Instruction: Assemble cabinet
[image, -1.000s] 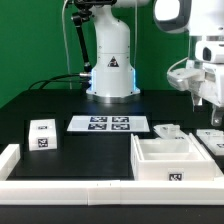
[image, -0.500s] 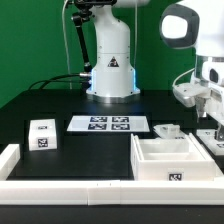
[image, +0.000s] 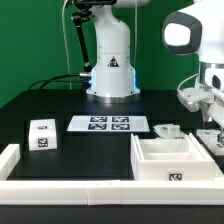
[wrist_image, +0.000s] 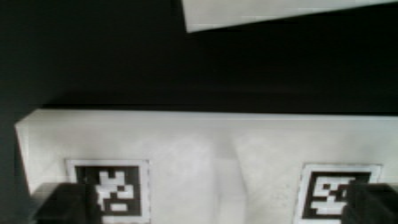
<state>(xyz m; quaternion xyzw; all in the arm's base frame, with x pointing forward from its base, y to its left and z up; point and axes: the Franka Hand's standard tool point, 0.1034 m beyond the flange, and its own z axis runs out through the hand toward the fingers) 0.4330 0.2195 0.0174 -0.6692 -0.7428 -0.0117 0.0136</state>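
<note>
Directly beneath the gripper (image: 211, 127), whose fingers (wrist_image: 63, 205) stood wide apart and empty, lay a white tagged part (wrist_image: 214, 145), the cabinet (image: 160, 158) just beside it at the exterior view's left; apparently a pick-up approach, next needing a straight descent and a square closing.

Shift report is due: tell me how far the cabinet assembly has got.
Done: nothing visibly fitted; the large white plastic compartmented cabinet box sits with compartments that look empty. In hand: the open pincer hangs over a white two-tag part, empty. Left: that part and the small white tagged block at the exterior view's left lie loose, unfitted.
</note>
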